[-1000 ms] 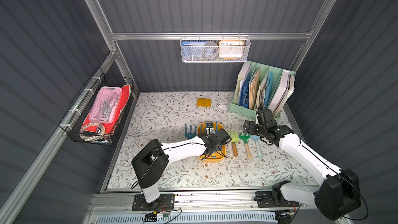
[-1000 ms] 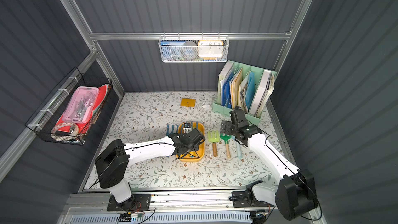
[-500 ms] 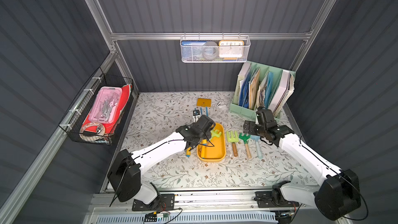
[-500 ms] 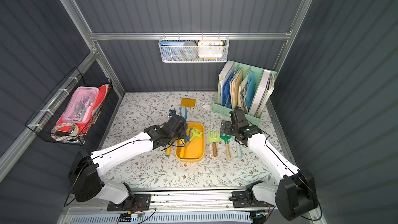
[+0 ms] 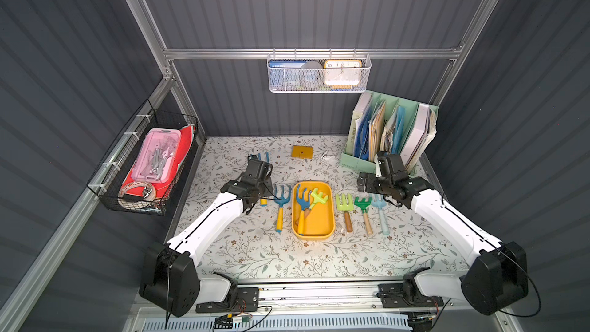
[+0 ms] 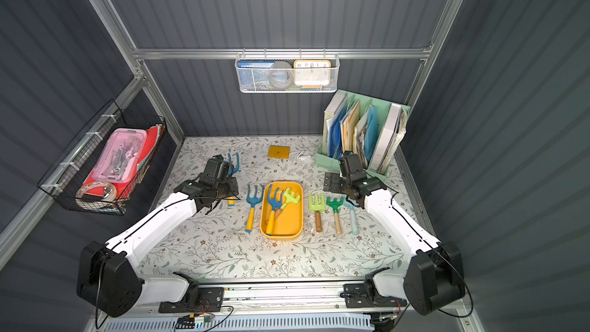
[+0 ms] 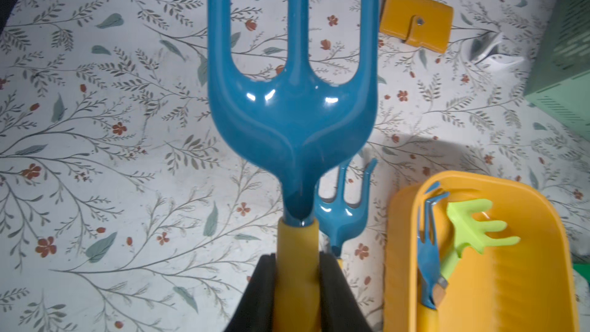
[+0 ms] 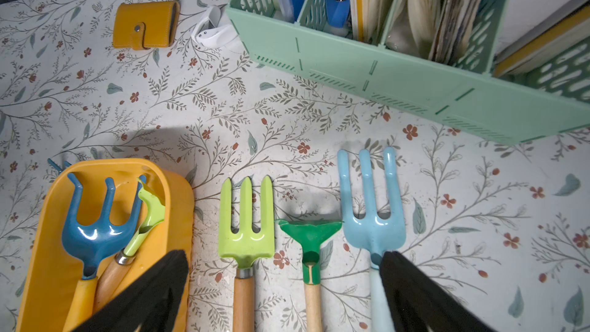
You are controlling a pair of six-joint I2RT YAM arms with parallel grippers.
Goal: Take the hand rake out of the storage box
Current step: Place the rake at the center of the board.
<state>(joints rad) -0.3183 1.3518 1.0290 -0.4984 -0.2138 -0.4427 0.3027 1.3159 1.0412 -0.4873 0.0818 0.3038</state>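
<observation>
Floral-printed desk point(image 5: 255, 250) carries everything. At its back right corner stands the mint-green file organiser point(image 5: 357, 162), stuffed with folders. Mid-desk lies the mustard-yellow storage box point(image 5: 319, 221), with a blue rake point(image 5: 301, 201) and a lime rake point(image 5: 319, 198) crossing inside it. The left pincer point(image 7: 297, 269) is clenched on the yellow handle of the hand rake point(image 7: 292, 116), whose head is blue and three-tined. This rake is out of the box, raised over the desk on the box's left, tines toward the back wall. The right pincer point(image 8: 282, 254) gapes wide, grasping nothing, above three tools in a row just right of the box: a lime fork point(image 8: 245, 234), a dark green rake point(image 8: 309, 234) and a pale blue fork point(image 8: 372, 228). A blue fork point(image 5: 281, 206) lies between the box and the left pincer. A small yellow wallet point(image 5: 301, 152) lies near the back wall.
</observation>
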